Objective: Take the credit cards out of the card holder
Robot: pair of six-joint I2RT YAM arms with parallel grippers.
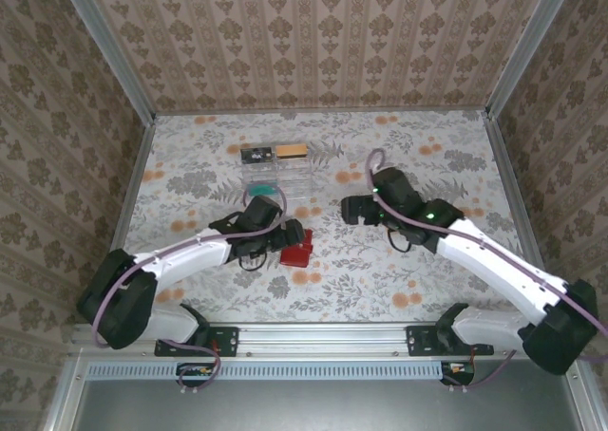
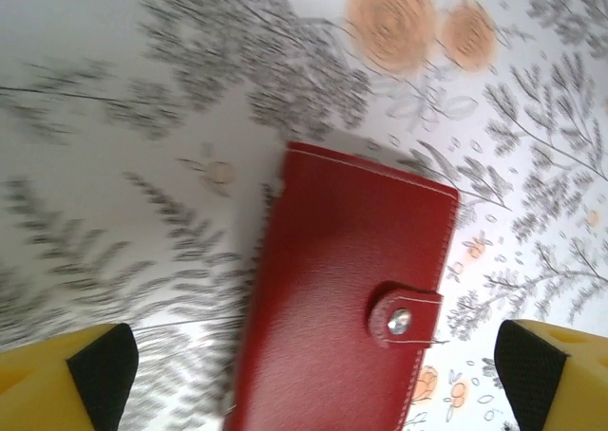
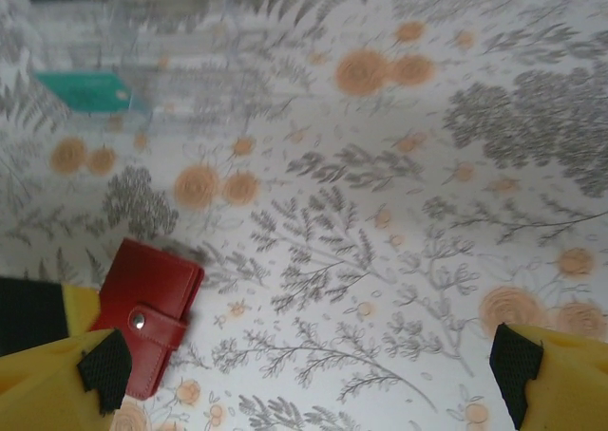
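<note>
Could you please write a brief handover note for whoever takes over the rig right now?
Left gripper: open, fingers either side of the card holder, not gripping it.
Right gripper: open, empty, off to the holder's right.
Card holder: flat on the table, closed, tab snapped shut.
Done: left gripper is placed over the holder; no cards out yet.
Left: hold it, unsnap the tab, open it, pull the cards out.

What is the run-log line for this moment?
card holder: closed, tab snapped, ungripped | left gripper: open, above card holder | right gripper: open, off to one side
</note>
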